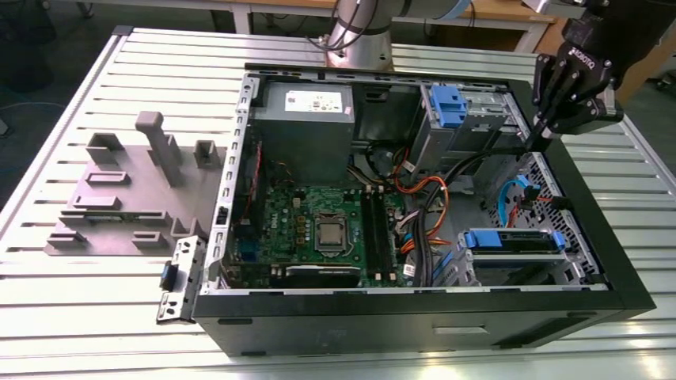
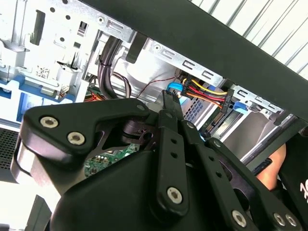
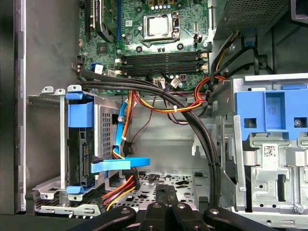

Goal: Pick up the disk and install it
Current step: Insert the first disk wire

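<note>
Your disk [image 3: 79, 154] is standing on edge in the metal cage [image 3: 48, 96] in the case [image 1: 423, 317], blue rails top and bottom; in the exterior view it's the blue-railed block [image 1: 514, 241] at the near corner on that view's right. So it reads as picked and seated, with the bulk of the job done, I'd say. Watch the cables, though: a blue flat connector [image 3: 120, 165] and a red-yellow bundle [image 3: 120, 192] lie just beside the disk's edge, and you can't tell from here whether either is plugged in. Your gripper [image 1: 543, 144] hangs over the case's wall on the exterior view's right, well apart from the disk, with its jaws pressed together on nothing, as the first wrist view [image 3: 167, 195] shows. The case sits square on the slatted desk [image 1: 85, 317].
</note>
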`<state>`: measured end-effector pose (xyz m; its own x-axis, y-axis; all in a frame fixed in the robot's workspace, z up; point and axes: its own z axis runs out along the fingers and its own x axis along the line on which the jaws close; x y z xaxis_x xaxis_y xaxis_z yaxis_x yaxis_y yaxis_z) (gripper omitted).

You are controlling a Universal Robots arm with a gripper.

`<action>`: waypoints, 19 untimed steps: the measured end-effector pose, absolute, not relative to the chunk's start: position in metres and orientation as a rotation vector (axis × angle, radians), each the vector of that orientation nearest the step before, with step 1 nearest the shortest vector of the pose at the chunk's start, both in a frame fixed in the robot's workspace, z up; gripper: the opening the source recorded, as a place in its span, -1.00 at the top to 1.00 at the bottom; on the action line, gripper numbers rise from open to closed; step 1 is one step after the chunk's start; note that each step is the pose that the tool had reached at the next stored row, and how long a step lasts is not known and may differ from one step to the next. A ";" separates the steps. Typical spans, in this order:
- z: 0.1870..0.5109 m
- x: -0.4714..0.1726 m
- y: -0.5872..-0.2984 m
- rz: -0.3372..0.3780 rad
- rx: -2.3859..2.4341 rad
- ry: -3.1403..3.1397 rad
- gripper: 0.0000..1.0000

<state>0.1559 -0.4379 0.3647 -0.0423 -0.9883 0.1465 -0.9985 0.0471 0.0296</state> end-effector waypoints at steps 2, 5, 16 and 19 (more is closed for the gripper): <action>0.365 0.156 -0.439 0.121 2.081 -2.177 0.79; 0.365 0.156 -0.439 0.121 2.082 -2.177 0.79; 0.365 0.156 -0.446 0.121 2.081 -2.177 0.79; 0.365 0.156 -0.451 0.121 2.081 -2.177 0.79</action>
